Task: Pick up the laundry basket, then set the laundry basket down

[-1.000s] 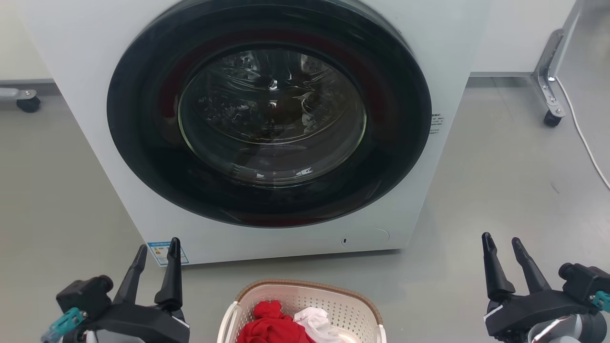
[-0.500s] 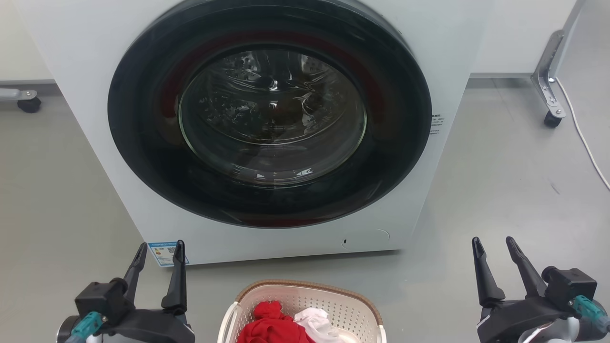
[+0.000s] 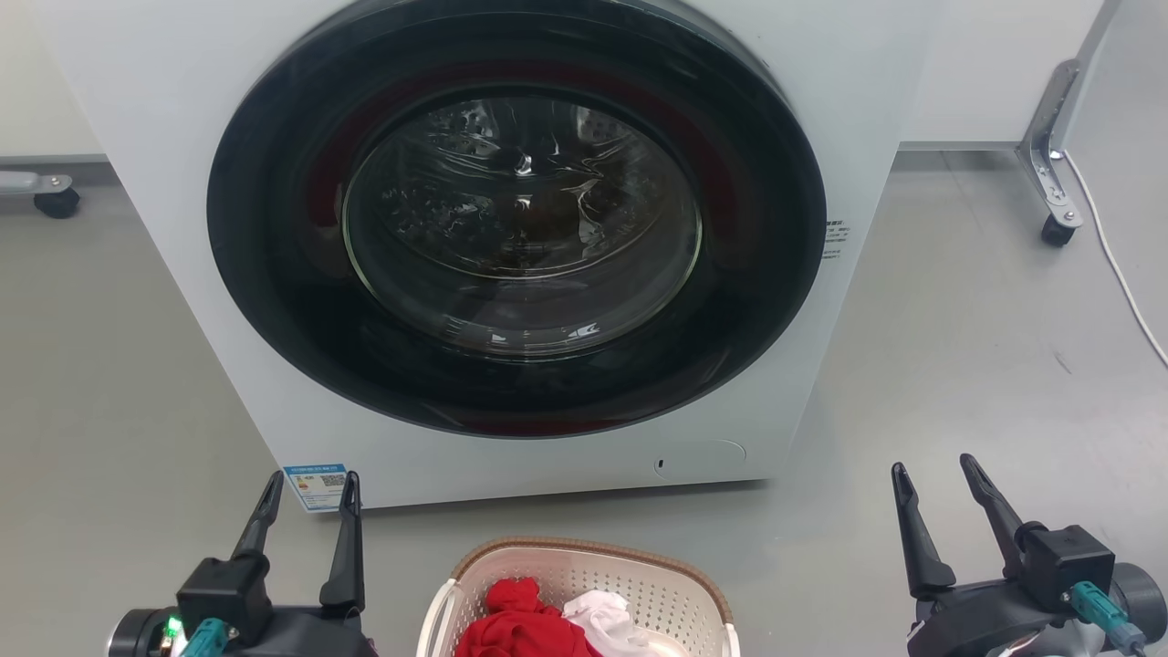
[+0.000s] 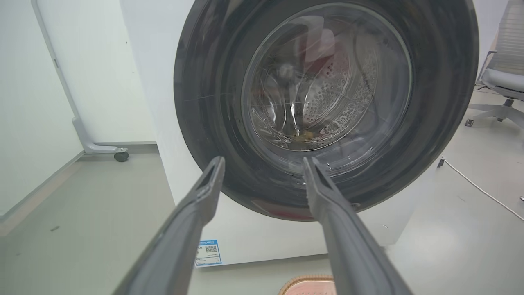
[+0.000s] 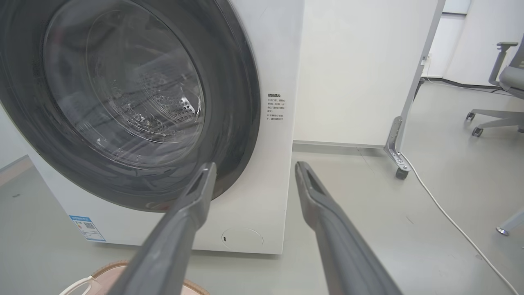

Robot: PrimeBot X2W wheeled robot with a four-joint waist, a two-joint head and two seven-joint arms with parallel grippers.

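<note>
The left jaws stand wide open and empty, their two long dark fingers [image 3: 347, 547] pointing up at the lower left of the head view, over the grey floor [image 3: 958, 365]. The right jaws are spread about as wide with nothing between them, their fingers [image 3: 915, 538] rising at the lower right. Between the two arms, at the bottom edge, is the rounded cream plastic laundry basket [image 3: 593, 546], with perforated walls and a brown woven-look rim. Neither arm touches it, and its base is cut off from view. A crumpled red cloth [image 3: 520, 625] and a white cloth [image 3: 607, 613] lie in it. Just beyond stands a white front-loading washing machine [image 3: 137, 109], its round dark glass door [image 3: 516, 219] shut. A white cable [image 3: 1118, 265] trails across the floor at far right.
</note>
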